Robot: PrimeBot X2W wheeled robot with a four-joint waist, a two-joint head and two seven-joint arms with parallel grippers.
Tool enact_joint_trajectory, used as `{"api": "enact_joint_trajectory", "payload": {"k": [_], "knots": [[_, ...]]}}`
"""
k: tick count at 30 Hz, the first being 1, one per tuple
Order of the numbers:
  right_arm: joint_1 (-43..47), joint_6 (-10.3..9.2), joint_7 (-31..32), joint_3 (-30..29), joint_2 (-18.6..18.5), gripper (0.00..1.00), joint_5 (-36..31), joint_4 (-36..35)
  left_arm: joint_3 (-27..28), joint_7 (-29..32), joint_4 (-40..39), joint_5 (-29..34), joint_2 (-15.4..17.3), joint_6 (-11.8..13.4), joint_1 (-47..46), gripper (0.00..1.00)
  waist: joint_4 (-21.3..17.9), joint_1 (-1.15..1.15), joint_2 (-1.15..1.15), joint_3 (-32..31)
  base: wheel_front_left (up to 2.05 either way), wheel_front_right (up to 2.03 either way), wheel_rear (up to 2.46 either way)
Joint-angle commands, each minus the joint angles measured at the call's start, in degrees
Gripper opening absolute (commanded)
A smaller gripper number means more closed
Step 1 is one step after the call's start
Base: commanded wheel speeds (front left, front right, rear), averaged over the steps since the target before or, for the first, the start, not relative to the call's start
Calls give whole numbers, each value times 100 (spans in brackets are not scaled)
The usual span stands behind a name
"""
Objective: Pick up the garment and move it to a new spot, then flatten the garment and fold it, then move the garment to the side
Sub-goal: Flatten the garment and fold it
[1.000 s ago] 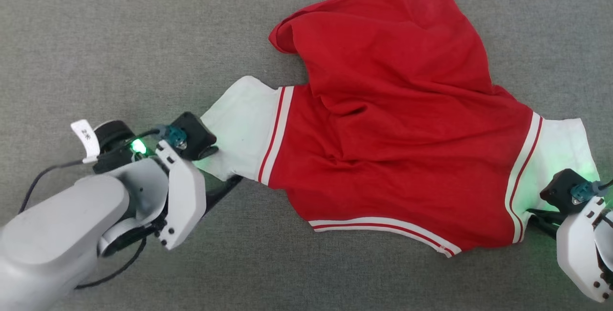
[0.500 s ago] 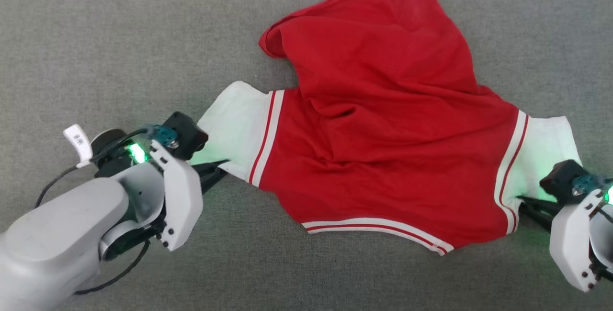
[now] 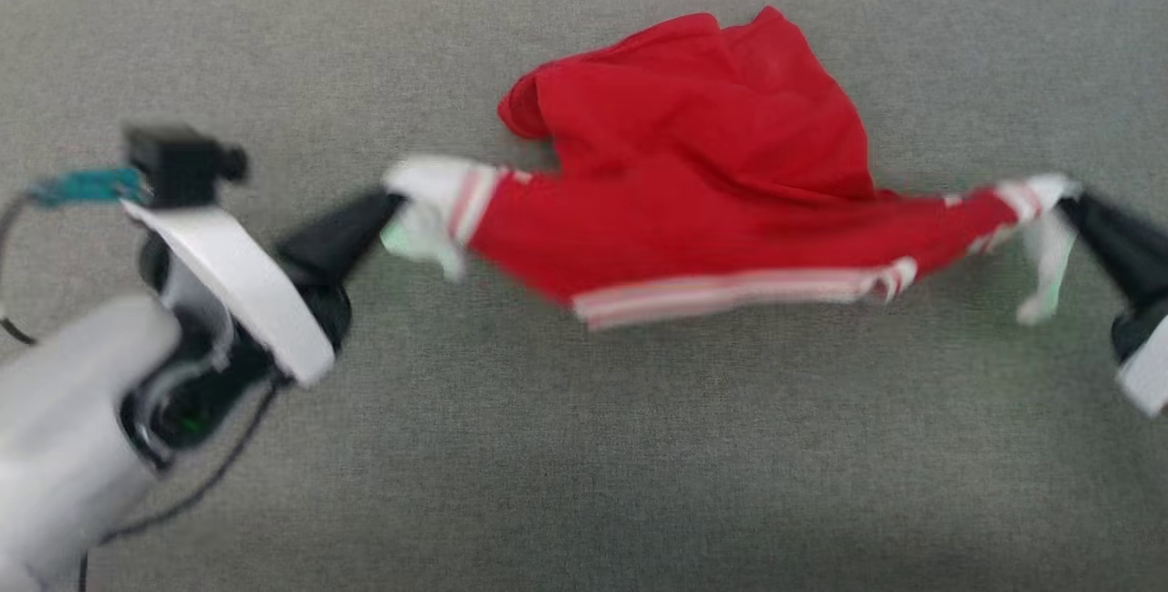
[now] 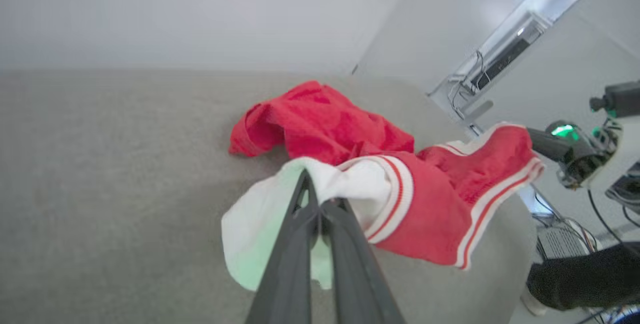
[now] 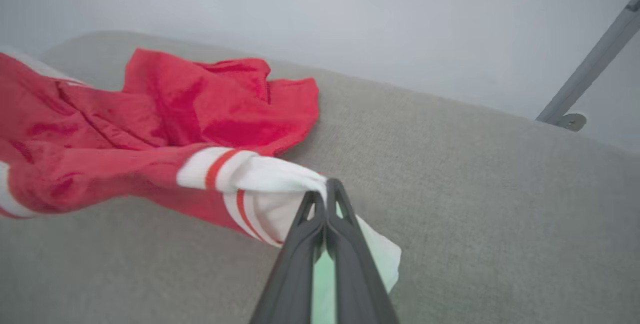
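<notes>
The grey surface now bears only the far folds of the garment, which lay flat a second ago. The left gripper, then spread about a white sleeve, is now pinched shut on it and lifted, its arm slanting up from the lower left. From its fingertips the red body hangs stretched across to the right gripper, which is pinching the other sleeve at the same height. The pick-up looks begun, with the carry to a new spot next.

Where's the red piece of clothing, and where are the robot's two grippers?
garment (image 3: 693, 209), head view, on its red middle.
left gripper (image 4: 317, 199), left wrist view, between its fingertips, where they pinch the garment's white end.
right gripper (image 5: 325, 191), right wrist view, between its fingertips, pinching the other white end.
</notes>
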Motion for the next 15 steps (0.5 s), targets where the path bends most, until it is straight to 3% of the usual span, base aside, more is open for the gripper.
{"api": "enact_joint_trajectory", "payload": {"k": [1,7,15], "knots": [[-158,-6,-20,-161,121,0,119,-4,132,-128,76,-140,-20,8,-129,0,12,0,0,22,0,0,0],[-1243,-5,192,-703,959,0,785,491,836,-426,925,-792,-504,8,-736,0,19,0,0,334,0,0,0],[-4154,-5,42,-1386,2218,0,658,2284,1619,-408,3186,-949,-1343,91,-2742,0,-154,0,0,1089,0,0,0]]}}
